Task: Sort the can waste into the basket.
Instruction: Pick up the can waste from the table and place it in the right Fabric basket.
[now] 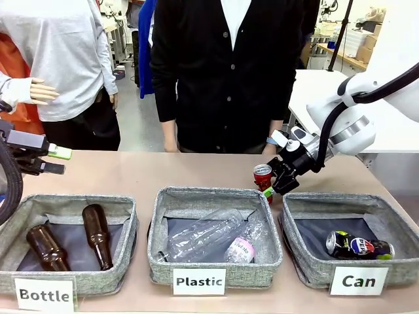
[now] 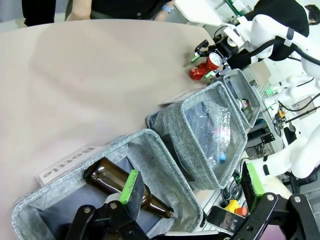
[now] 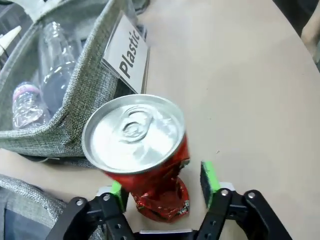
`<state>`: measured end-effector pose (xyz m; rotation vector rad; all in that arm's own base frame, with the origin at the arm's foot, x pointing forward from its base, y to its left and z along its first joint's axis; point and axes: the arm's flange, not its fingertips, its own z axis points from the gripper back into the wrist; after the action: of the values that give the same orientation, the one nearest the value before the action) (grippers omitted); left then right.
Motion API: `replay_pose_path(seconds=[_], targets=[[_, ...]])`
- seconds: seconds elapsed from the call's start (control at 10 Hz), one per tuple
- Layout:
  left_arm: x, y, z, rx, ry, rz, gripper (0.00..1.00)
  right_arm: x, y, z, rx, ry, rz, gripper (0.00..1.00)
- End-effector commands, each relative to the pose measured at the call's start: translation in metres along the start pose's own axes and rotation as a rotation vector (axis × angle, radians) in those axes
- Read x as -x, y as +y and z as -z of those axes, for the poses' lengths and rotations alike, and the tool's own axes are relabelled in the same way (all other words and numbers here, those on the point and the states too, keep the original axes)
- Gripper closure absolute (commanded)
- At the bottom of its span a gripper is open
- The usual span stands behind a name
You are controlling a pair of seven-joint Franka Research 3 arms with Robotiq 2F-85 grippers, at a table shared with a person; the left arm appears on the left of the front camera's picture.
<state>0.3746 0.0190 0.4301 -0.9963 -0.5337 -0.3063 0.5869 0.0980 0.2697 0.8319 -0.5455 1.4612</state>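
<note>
Front: the right gripper (image 1: 273, 185) is closing around the red can (image 1: 263, 177) just behind the Plastic basket's right rear corner; the dark can (image 1: 357, 246) lies in the Can basket. Left wrist: the left gripper (image 2: 192, 187) is spread. Right wrist: green pads (image 3: 208, 179) flank the crumpled can (image 3: 137, 155) near the Plastic basket (image 3: 75, 115)

The right arm (image 1: 366, 104) is glossy white with a silver wrist ring and a thick black cable. Its right gripper (image 1: 272, 185) is black with green pads (image 3: 209, 178). The person (image 1: 226, 65) wears a black cardigan over white.
</note>
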Motion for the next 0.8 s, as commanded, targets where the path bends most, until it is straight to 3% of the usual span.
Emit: replay_pose_path(seconds=[0.0, 0.1, 0.5, 0.7], targets=[[0.002, -0.001, -0.002, 0.007, 0.005, 0.000, 0.00, -0.003, -0.007, -0.001, -0.012, -0.039, 0.020, 0.66], [0.002, -0.001, -0.002, 0.007, 0.005, 0.000, 0.00, -0.001, -0.007, -0.001, -0.006, -0.043, 0.027, 1.00], [0.002, -0.001, -0.002, 0.007, 0.005, 0.000, 0.00, -0.001, -0.002, -0.005, 0.017, -0.057, 0.033, 1.00], [0.002, -0.001, -0.002, 0.007, 0.005, 0.000, 0.00, -0.018, 0.025, -0.028, 0.102, -0.076, 0.032, 1.00]])
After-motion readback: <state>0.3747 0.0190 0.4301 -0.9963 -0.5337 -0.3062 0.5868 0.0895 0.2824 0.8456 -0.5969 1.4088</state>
